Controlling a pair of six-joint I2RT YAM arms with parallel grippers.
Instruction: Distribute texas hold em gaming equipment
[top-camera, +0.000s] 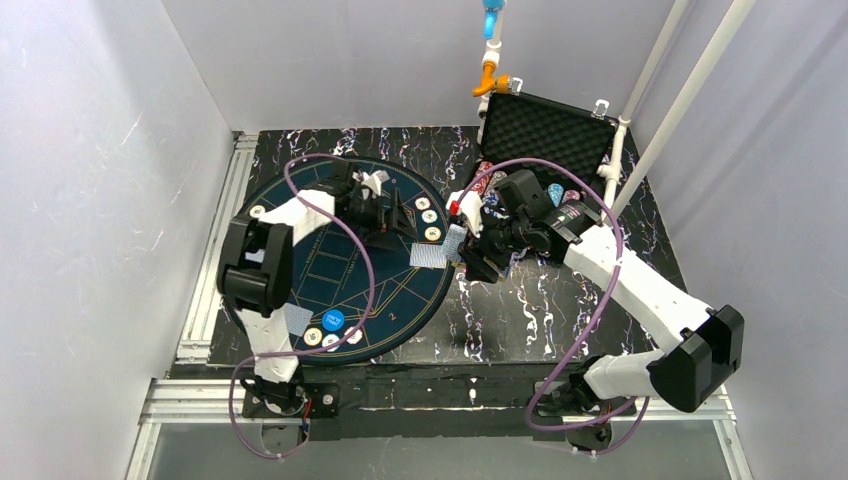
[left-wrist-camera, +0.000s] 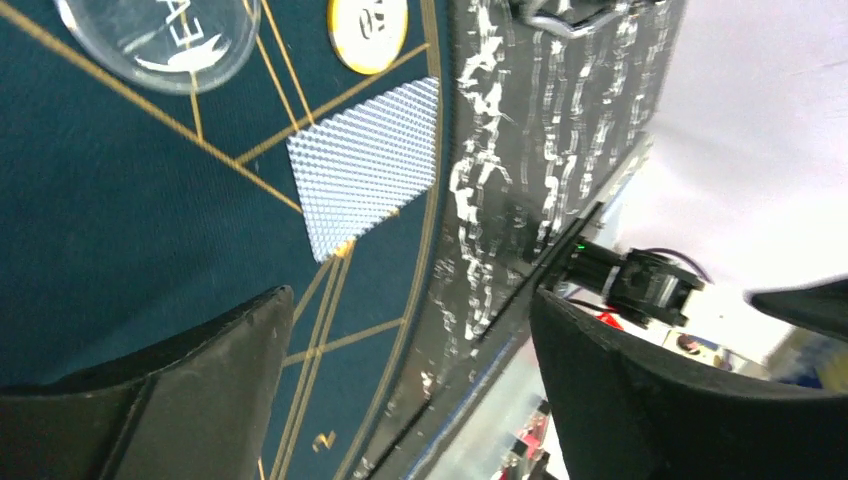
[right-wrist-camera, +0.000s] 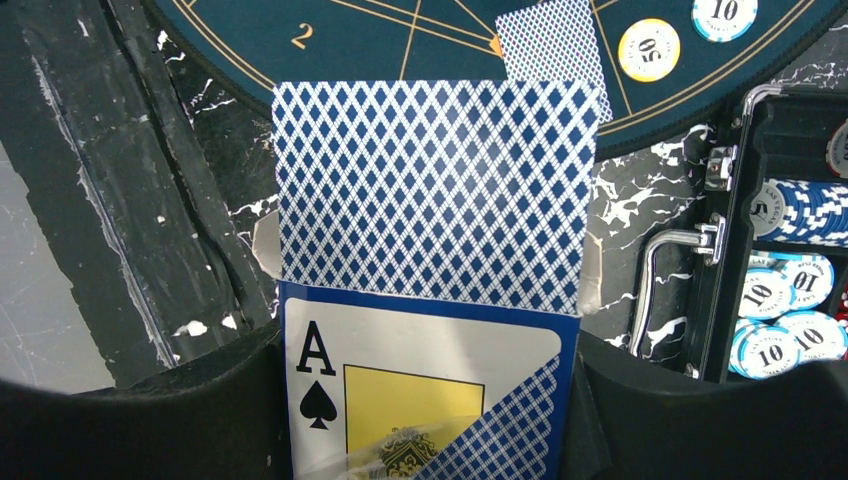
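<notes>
My right gripper (top-camera: 478, 258) (right-wrist-camera: 425, 400) is shut on a blue card box (right-wrist-camera: 400, 390) with an ace of spades on it. Blue-backed playing cards (right-wrist-camera: 430, 190) stick out of its open top. It hovers at the mat's right edge. One blue-backed card (top-camera: 430, 255) (right-wrist-camera: 550, 45) (left-wrist-camera: 370, 165) lies face down on the round mat (top-camera: 330, 270) near a yellow chip (right-wrist-camera: 648, 50) (left-wrist-camera: 368, 30). A second card (top-camera: 298, 318) lies at the mat's near left. My left gripper (top-camera: 385, 212) (left-wrist-camera: 410, 330) is open and empty above the mat's far right part.
The black foam-lined case (top-camera: 545, 130) stands open at the back right, with stacked chips (right-wrist-camera: 790, 300) (top-camera: 555, 195) inside. More chips (top-camera: 430, 216) sit at the mat's right rim. A blue button disc (top-camera: 333, 320) sits at its near edge. White poles (top-camera: 690, 90) rise at the right.
</notes>
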